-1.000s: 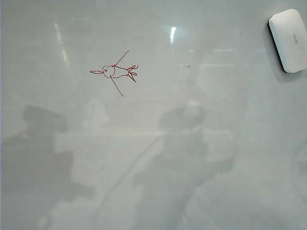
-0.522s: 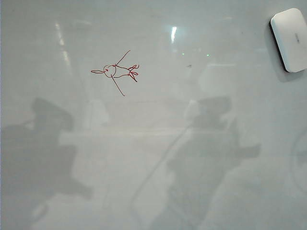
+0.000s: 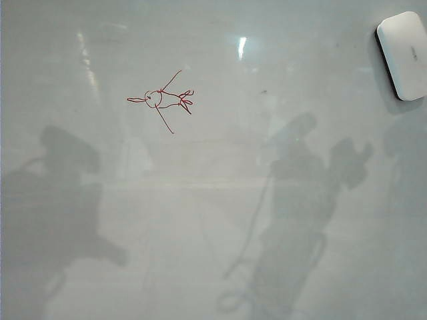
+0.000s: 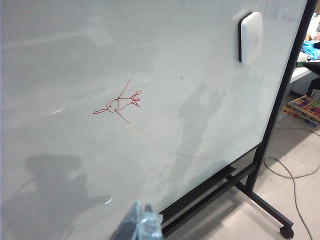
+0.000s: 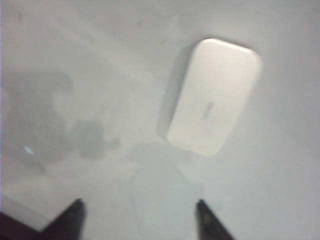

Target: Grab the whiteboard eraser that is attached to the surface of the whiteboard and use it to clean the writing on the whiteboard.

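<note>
The whiteboard [image 3: 220, 267] fills the exterior view, a glossy pale grey surface with light glints near its upper edge and soft shadows of the two arms across its lower half. Left of centre, in the upper part, sits the writing [image 3: 162, 101], a small red stick-figure scribble with a little circle and crossing lines. Nothing lies over it. To its right, well apart, is a tiny dark speck [image 3: 263, 92]. Furthest right, in the upper corner and partly cut by the frame edge, the whiteboard eraser [image 3: 402, 55] clings to the board, a white rounded block with a thin dark edge showing along its left side.

In the left wrist view the board stands upright on a black stand [image 4: 250, 185] with a wheel on the floor, and a grey cable [image 4: 292, 175] trails across the floor beside it. The scribble [image 4: 118, 103] is near the middle and the eraser [image 4: 251, 37] near the board's far corner. Only a blurred tip of the left hand [image 4: 142, 227] shows, away from the scribble; it is fully shut.

In the right wrist view the right hand [image 5: 137, 220] faces the board with its two dark fingertips [image 5: 72, 215] spread wide apart and holding nothing. The eraser [image 5: 212, 95] lies ahead of them, clear of both tips.
</note>
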You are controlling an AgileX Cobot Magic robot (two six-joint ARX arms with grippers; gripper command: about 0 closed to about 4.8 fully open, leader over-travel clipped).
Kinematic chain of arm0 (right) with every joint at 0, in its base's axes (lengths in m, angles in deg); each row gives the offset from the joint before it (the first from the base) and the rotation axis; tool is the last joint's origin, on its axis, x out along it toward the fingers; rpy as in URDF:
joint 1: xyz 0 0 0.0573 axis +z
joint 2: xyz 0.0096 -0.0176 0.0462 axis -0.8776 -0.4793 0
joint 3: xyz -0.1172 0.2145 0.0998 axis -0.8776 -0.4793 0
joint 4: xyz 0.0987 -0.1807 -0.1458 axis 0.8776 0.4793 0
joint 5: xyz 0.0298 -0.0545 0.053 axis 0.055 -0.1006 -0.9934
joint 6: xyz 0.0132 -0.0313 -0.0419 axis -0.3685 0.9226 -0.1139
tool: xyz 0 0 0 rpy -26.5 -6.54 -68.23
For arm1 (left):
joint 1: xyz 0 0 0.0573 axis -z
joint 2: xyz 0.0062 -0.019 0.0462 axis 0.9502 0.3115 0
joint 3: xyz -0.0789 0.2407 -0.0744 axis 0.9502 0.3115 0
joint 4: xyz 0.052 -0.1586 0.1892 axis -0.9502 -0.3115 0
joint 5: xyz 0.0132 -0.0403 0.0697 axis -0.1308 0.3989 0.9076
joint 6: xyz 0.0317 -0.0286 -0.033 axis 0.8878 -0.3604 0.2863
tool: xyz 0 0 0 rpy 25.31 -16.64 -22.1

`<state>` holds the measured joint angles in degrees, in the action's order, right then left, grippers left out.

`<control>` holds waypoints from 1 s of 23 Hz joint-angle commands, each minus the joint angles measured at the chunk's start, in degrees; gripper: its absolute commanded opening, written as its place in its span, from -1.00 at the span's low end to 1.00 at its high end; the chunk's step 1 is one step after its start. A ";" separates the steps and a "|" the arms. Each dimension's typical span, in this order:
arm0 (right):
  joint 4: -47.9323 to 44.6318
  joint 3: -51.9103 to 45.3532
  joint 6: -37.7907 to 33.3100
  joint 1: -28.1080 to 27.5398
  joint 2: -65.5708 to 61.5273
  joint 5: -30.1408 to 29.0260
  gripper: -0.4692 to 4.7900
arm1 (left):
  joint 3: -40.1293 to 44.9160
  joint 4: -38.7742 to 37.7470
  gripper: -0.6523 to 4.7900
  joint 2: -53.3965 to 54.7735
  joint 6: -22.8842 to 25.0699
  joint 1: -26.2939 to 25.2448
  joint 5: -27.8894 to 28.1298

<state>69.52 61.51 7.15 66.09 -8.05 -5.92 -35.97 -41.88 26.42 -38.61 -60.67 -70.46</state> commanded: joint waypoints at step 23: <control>-49.90 0.28 -4.61 -2.08 -35.91 8.15 0.83 | -0.11 0.09 -0.78 -0.04 0.17 0.00 0.35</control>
<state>23.08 61.58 3.24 64.01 -43.06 2.76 -35.97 -42.03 26.40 -38.61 -60.67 -70.11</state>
